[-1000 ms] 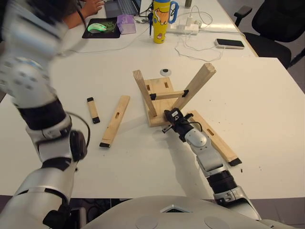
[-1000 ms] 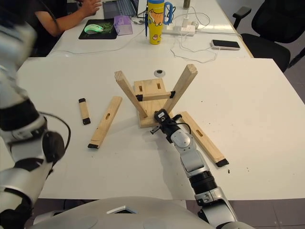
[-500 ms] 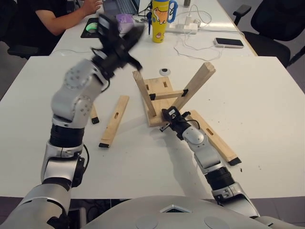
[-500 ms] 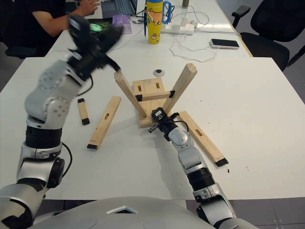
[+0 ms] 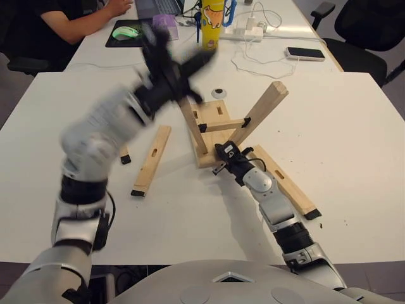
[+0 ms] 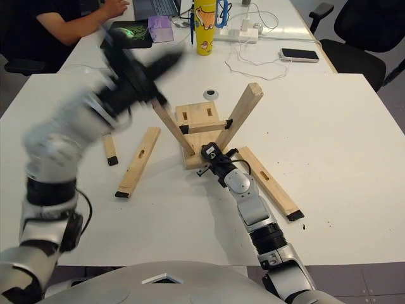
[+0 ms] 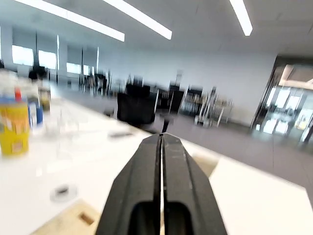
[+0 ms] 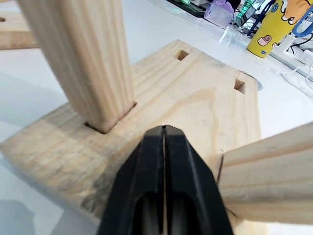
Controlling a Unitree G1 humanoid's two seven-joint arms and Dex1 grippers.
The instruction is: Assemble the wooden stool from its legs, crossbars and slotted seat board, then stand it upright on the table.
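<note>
- Wood pieces lie loose at the left of the head views. A short crossbar (image 6: 110, 149) and, just to its right, a slotted leg (image 5: 152, 159) are both flat on the table (image 5: 354, 126), apart from the assembly.
- Above them, at upper left of centre, the left gripper (image 7: 161, 144) is seen blurred in the air near the top of the left standing leg (image 5: 192, 126). Its fingers are pressed together, with nothing between them.
- At centre the seat board (image 8: 195, 93) lies flat. Two legs are planted in its near slots, the right standing leg (image 5: 259, 114) leaning outward, and they are joined by a fitted crossbar (image 5: 223, 126).
- The right gripper (image 8: 164, 142), fingers closed together and empty, is set at the board's near edge between the two legs. Whether it touches the board cannot be told for certain.
- A second loose leg (image 5: 285, 183) lies at lower right, just beside the right arm.
- The step is judged to be adding the remaining legs. The board should be kept pinned flat, the loose crossbar seated in a leg's slot first, and each leg lowered square so that the fitted pair is not levered out.
- Of the board's slots, two are filled by legs. The two far slots (image 8: 182, 55) are open and hold nothing.
- At the upper edge stand a purple box (image 6: 159, 28) and, to its right, a yellow bottle (image 5: 214, 22). What is in them cannot be seen.
</note>
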